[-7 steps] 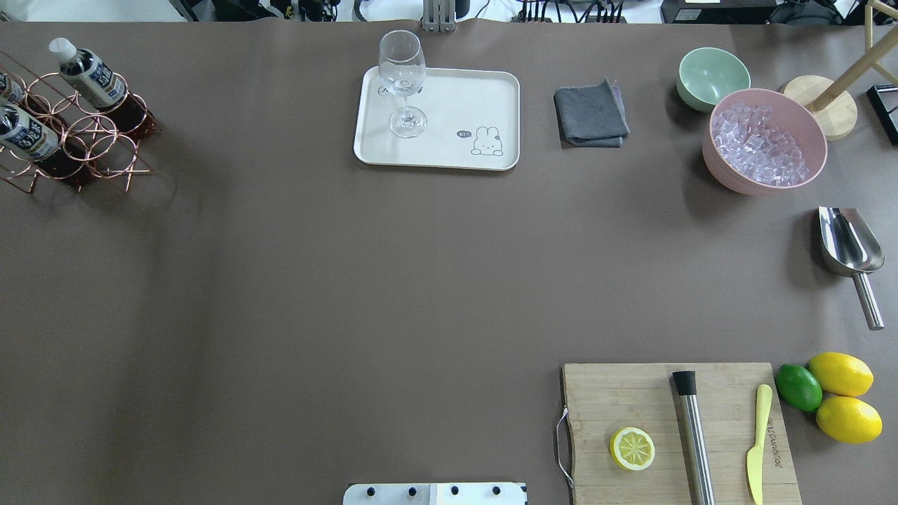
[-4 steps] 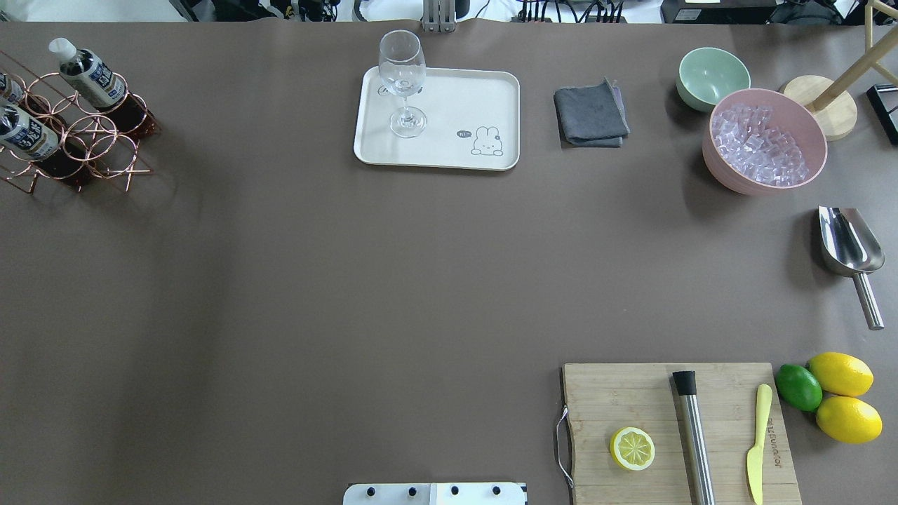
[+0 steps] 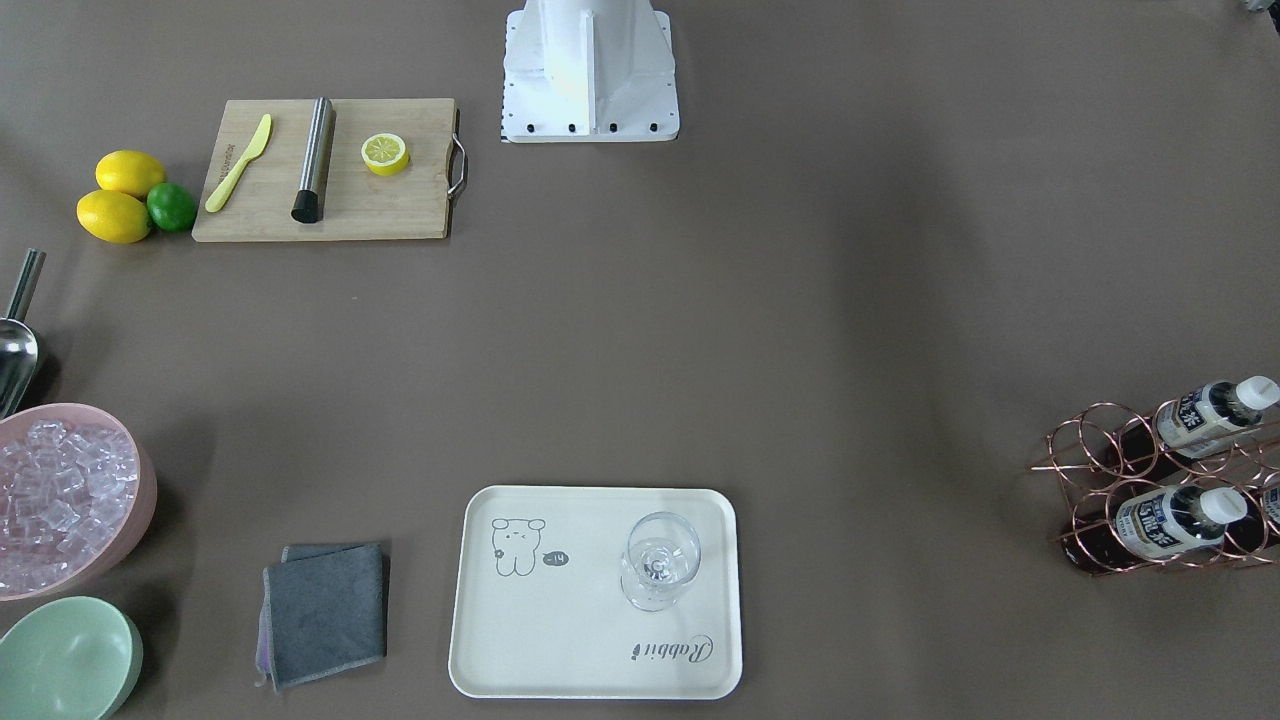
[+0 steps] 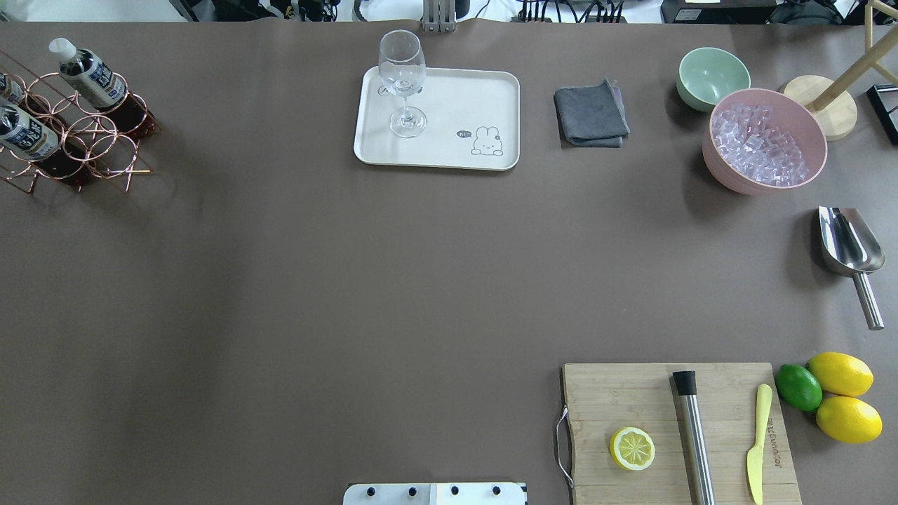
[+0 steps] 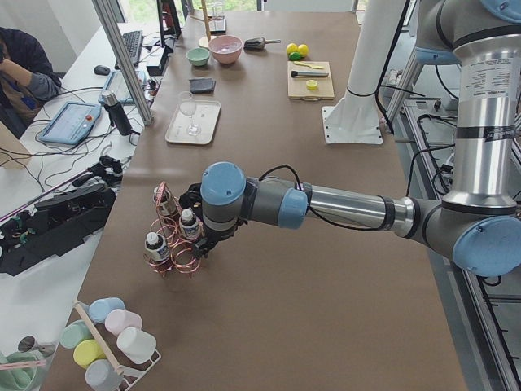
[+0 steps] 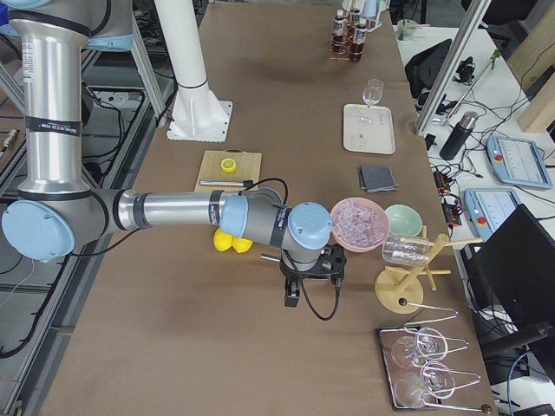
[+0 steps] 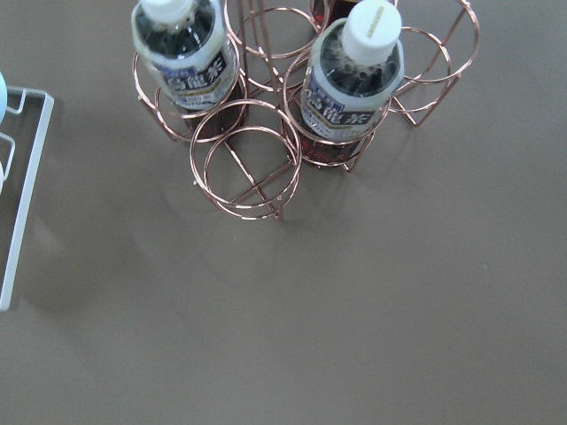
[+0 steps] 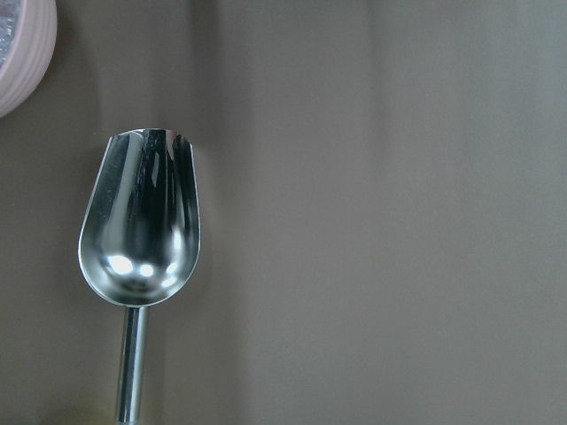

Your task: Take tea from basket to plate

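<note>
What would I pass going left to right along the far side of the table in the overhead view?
basket → plate → grey cloth → pink bowl of ice

Three tea bottles [image 4: 91, 77], two whole lemons [image 4: 840, 374], one lime [image 4: 798, 387], two bowls [image 4: 710, 77], one wine glass [image 4: 402, 70], one plate [image 4: 449, 105]

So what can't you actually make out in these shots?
Left gripper: seen only in the left side view, with fingers too small to tell whether they are open or shut.
Right gripper: the same, in the right side view.
Third tea bottle: cut by the overhead view's left edge.
Basket: its far rings are cut by the left wrist view's top edge.
</note>
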Motion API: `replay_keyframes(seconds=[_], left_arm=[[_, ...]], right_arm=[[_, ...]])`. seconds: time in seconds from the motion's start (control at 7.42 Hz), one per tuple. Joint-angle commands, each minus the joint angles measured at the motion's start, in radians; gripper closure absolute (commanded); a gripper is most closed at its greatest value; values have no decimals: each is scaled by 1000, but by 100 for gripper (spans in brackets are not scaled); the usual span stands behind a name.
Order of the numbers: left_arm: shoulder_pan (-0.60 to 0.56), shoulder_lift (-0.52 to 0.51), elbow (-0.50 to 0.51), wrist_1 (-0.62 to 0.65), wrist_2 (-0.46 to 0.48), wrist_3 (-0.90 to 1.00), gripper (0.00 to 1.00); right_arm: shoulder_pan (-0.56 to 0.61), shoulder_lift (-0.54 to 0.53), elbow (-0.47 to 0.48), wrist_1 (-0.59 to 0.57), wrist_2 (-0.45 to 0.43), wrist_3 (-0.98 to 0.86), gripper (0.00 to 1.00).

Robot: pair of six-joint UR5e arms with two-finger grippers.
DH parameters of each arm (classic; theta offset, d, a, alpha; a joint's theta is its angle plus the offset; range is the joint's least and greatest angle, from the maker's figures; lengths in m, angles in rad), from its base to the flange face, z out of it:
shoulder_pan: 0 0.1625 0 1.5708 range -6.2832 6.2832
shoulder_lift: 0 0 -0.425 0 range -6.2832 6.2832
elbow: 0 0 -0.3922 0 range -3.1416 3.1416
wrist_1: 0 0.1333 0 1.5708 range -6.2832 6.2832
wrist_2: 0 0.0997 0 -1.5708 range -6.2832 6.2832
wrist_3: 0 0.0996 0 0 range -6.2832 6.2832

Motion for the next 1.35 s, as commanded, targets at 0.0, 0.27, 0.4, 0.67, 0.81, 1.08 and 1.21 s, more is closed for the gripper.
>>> replay_keyframes(seconds=[0.0, 0.27, 0.4, 0.67, 0.81, 1.08, 1.21], left_arm=[[-24, -157, 55, 137, 0, 373, 5], [-23, -308, 97, 290, 5, 536, 7], [-16, -401, 191, 297, 0, 608, 7], [23, -517, 302, 297, 2, 653, 6], [46, -541, 313, 297, 5, 651, 6], [82, -549, 319, 298, 6, 645, 6], [86, -546, 321, 298, 6, 644, 6]], right_arm=[[0, -1, -1, -1, -2, 0, 0], [0, -1, -3, 1, -2, -2, 0], [0, -1, -3, 1, 0, 0, 0], [0, -1, -3, 1, 0, 0, 0], [0, -1, -3, 1, -2, 0, 0], [0, -1, -3, -1, -2, -2, 0], [0, -1, -3, 1, -2, 0, 0]])
